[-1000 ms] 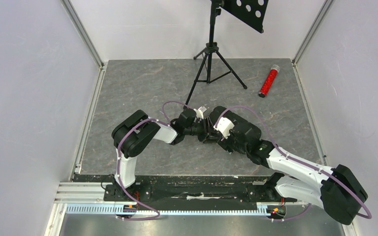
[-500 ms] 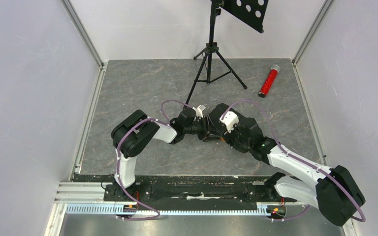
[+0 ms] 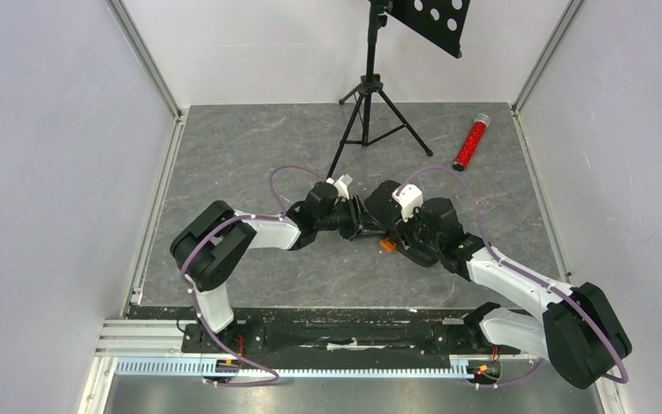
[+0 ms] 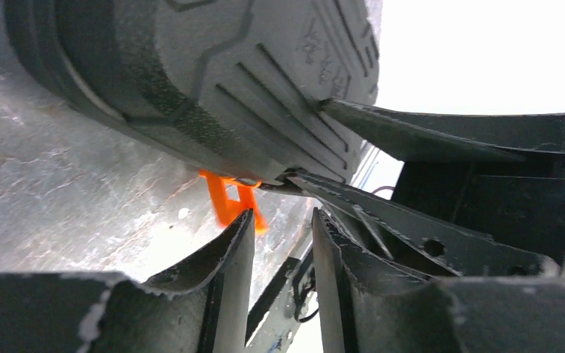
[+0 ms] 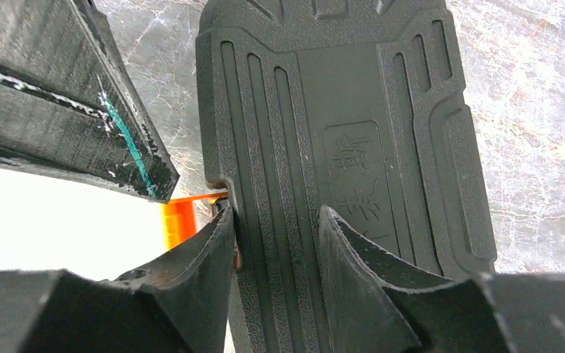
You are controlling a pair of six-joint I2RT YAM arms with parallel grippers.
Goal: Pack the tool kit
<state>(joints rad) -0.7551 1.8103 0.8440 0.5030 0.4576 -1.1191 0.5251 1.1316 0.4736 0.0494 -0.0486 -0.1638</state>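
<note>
The tool kit (image 5: 338, 110) is a black case with a ribbed lid, lying shut on the grey table between my two grippers. Its orange latch (image 3: 387, 245) sticks out at the near edge and also shows in the left wrist view as the latch (image 4: 232, 202). My right gripper (image 5: 276, 213) has closed in on the latch edge, one finger on the lid and the other at the rim beside the latch. My left gripper (image 4: 283, 213) hangs just short of the latch, jaws apart and holding nothing. From above, the arms hide most of the case.
A black tripod stand (image 3: 366, 112) rises at the back centre. A red glittery tube (image 3: 471, 144) lies at the back right. Pale walls close in the table (image 3: 224, 155) on three sides, and a metal rail (image 3: 336, 321) runs along the near edge.
The right gripper's jaws have narrowed onto the case's latch edge. Both grippers and the case have shifted a little away, and the orange latch now shows from above.
</note>
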